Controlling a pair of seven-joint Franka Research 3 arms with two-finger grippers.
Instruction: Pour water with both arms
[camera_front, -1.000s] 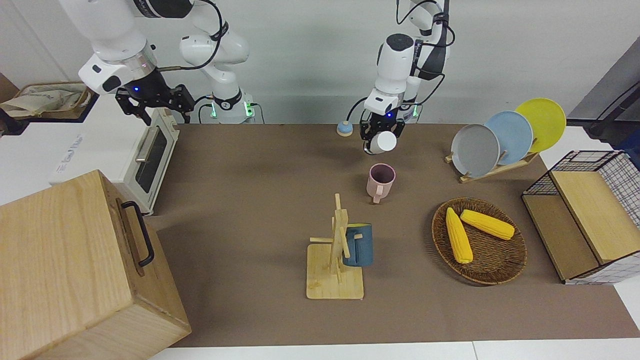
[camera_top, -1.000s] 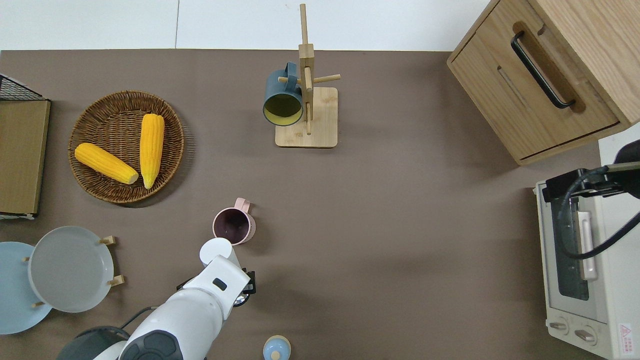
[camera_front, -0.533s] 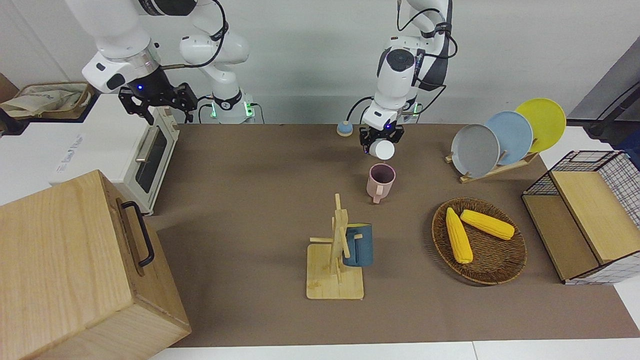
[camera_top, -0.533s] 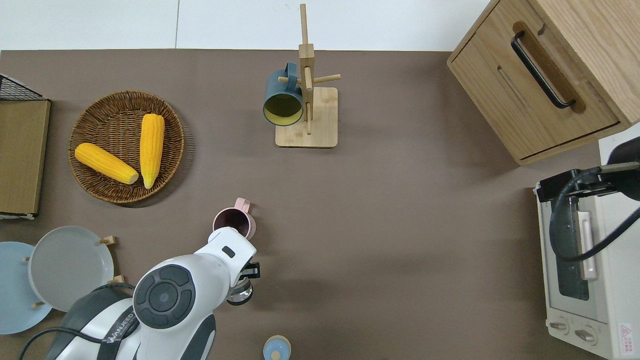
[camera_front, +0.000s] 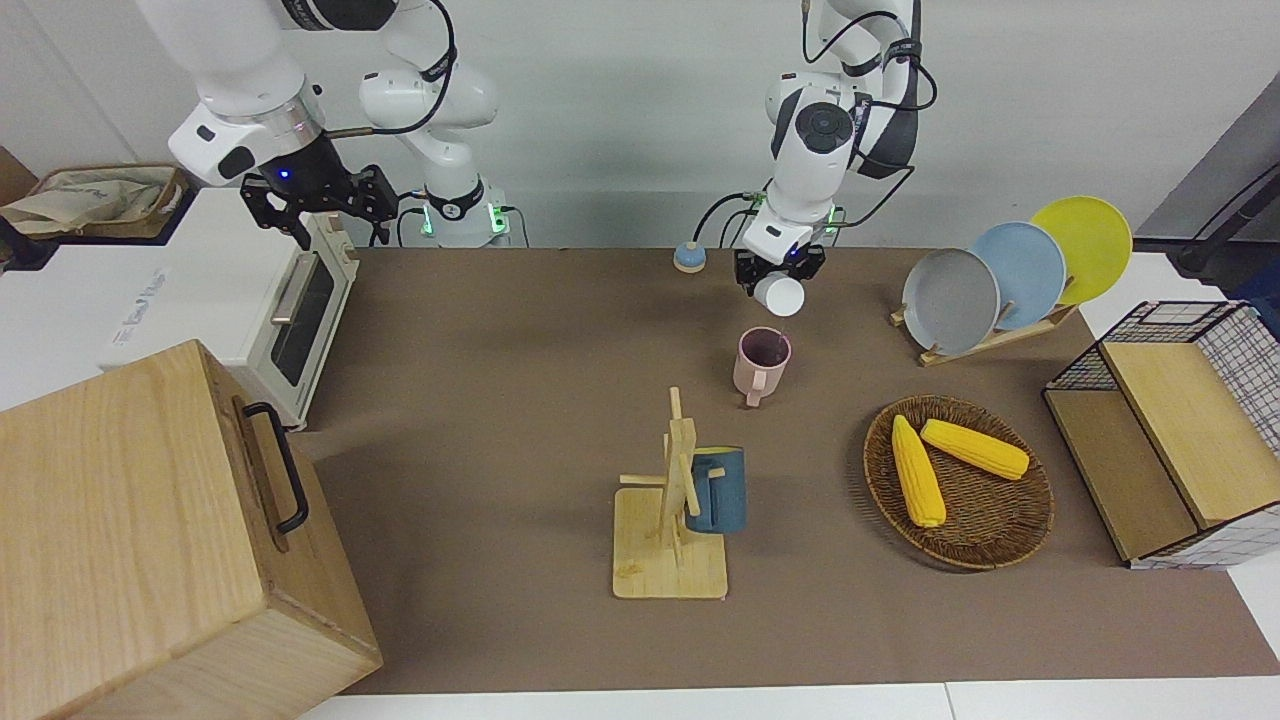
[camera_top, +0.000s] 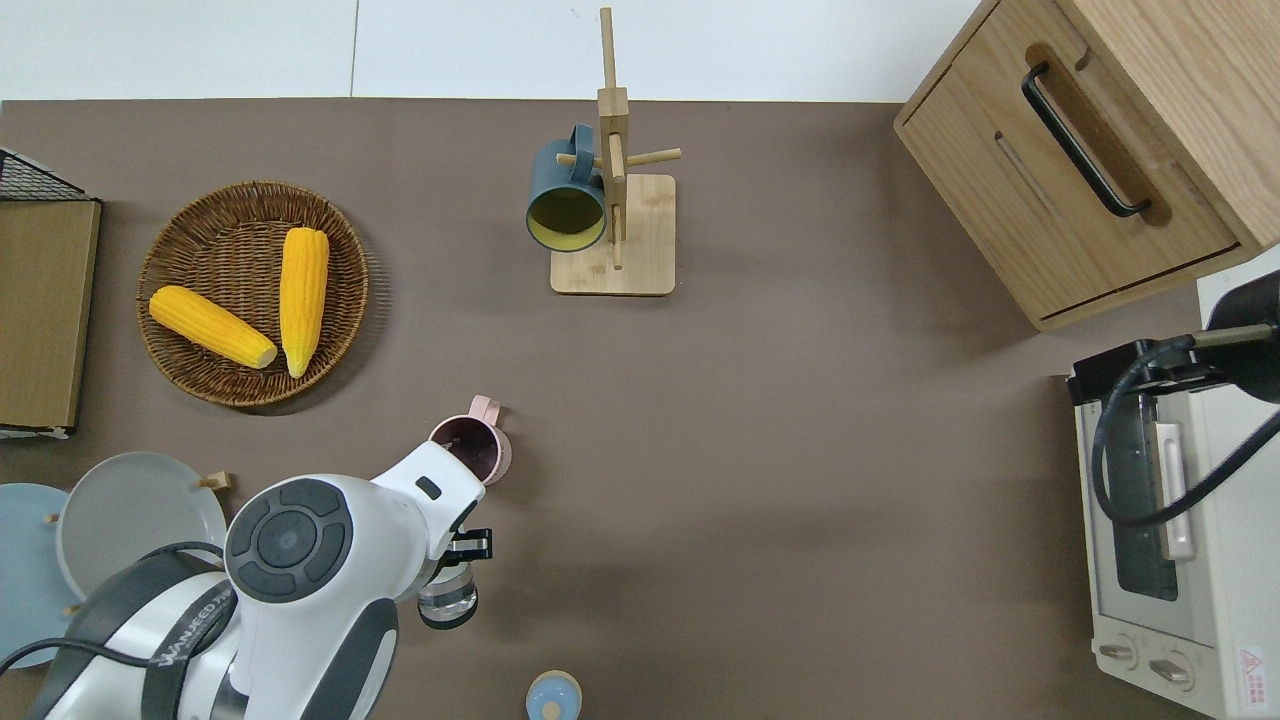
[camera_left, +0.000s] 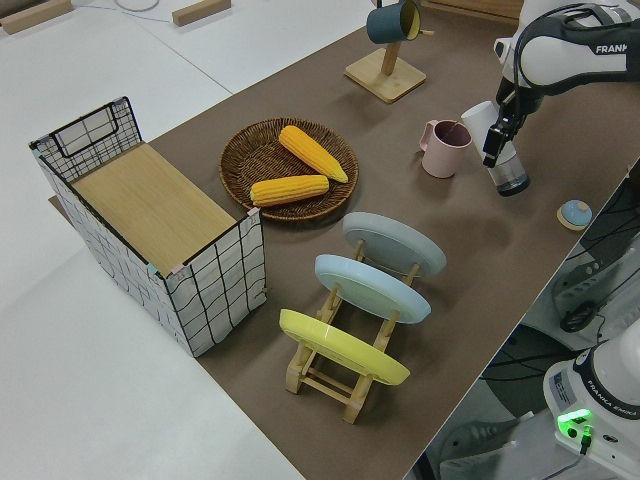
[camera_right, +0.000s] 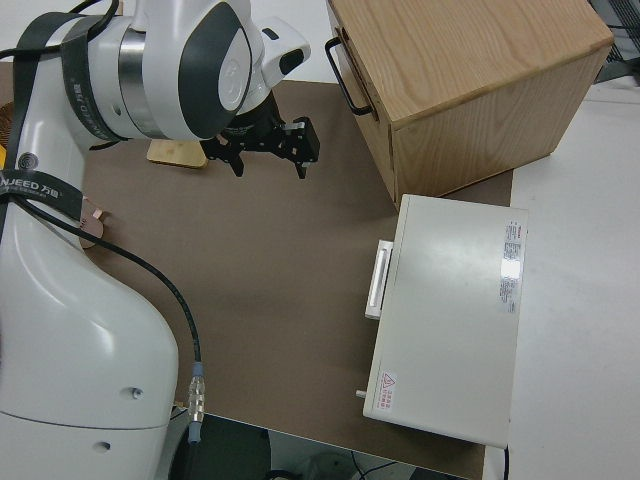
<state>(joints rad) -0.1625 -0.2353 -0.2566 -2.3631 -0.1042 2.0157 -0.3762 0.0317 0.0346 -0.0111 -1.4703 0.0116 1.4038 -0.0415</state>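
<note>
My left gripper (camera_front: 778, 274) is shut on a clear bottle (camera_left: 503, 160) with a white end (camera_front: 779, 296). The bottle is held tilted over the mat, just nearer to the robots than the pink mug (camera_front: 761, 362). Its white end points at the mug and its clear end (camera_top: 447, 598) points back toward the robots. The mug (camera_top: 470, 449) stands upright with a dark inside. Water is not visible in any view. My right gripper (camera_front: 318, 203) hangs open over the door edge of the white toaster oven (camera_front: 300, 312), with nothing between its fingers (camera_right: 302, 150).
A small blue lid (camera_front: 688, 257) lies near the left arm's base. A mug tree (camera_front: 673, 500) holds a dark blue mug (camera_front: 718, 490). Toward the left arm's end are a corn basket (camera_front: 985, 520), a plate rack (camera_front: 990, 335) and a wire crate (camera_front: 1170, 440). A wooden cabinet (camera_front: 150, 540) stands at the right arm's end.
The left arm has swung its elbow out and moved the bottle slightly toward the plate rack. The right gripper shifted only slightly over the toaster oven.
</note>
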